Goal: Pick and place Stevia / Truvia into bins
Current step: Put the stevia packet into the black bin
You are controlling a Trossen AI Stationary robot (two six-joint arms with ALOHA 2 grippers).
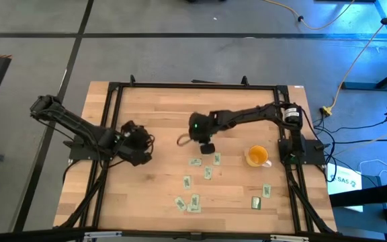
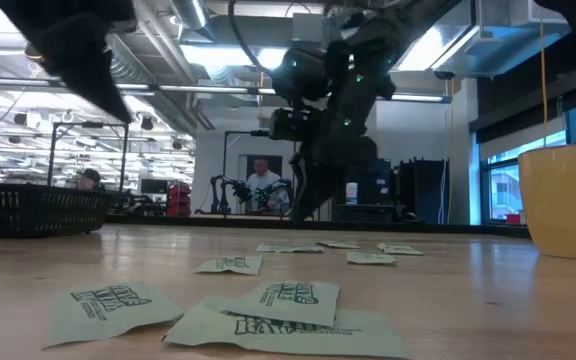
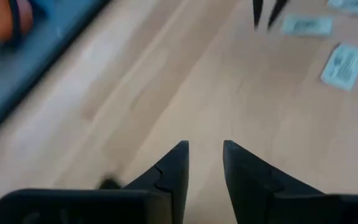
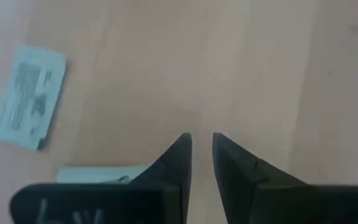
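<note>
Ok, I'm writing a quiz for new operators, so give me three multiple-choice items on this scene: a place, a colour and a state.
1. Where on the wooden table does the round yellow cup stand?
A) on its right side, by the right arm's base
B) at its left edge
C) in its middle, under the left arm

2. What colour are the small flat paper sachets?
A) red
B) pale green and white
C) black

3. How is the right gripper?
A) shut on a sachet
B) shut on the cup
C) fingers apart, empty

Key:
1 A, the high view shows it beside that base.
2 B, the right wrist view shows one close up.
3 C, bare wood shows between its fingers.
</note>
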